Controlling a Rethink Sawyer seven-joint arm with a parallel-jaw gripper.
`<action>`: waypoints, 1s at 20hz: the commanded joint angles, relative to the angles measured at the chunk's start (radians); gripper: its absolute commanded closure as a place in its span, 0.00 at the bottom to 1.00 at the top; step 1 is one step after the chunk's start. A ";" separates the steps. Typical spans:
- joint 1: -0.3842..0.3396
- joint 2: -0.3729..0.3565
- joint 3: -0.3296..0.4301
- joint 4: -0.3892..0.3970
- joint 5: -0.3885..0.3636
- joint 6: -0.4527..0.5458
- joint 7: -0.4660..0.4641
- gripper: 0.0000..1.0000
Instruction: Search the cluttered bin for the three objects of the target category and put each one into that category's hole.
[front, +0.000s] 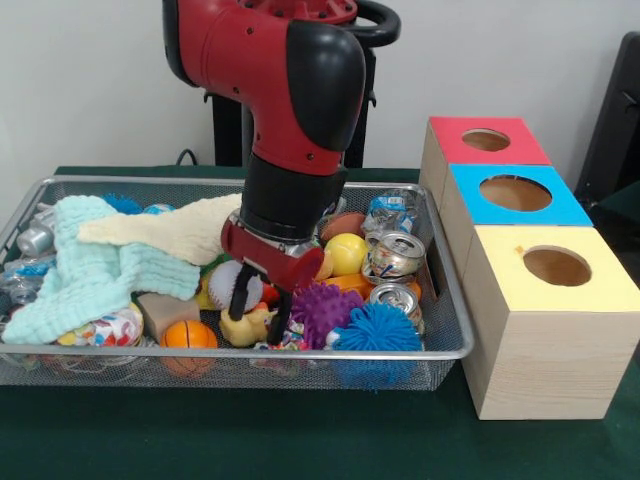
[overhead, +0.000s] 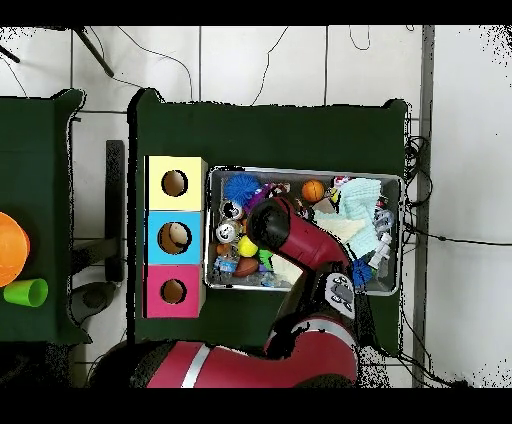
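Green cloth covered the worktop (front: 300, 440), which carried a wire mesh bin (front: 440, 345) and, just beside it, a row of three wooden boxes, each with a round hole: a yellow-topped box (front: 600, 285), a blue-topped box (front: 560, 205) and a red-topped box (front: 520, 148). Reaching down into the bin's middle, the tool (front: 258, 305) had its black fingers spread, tips among the toys, close over a yellow rubber duck (front: 246, 326). Around it lay a mint towel (front: 90, 275), a cream cloth (front: 180, 232), a blue spiky ball (front: 378, 328), a purple spiky ball (front: 322, 308), drink cans (front: 396, 255), a yellow ball (front: 346, 253) and a small basketball (front: 188, 335).
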 joint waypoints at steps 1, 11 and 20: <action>-0.004 -0.039 0.140 0.210 0.051 0.044 0.273 0.00; -0.048 0.017 0.176 0.160 0.052 0.009 0.222 0.00; -0.081 0.096 0.204 0.095 0.045 -0.046 0.207 0.00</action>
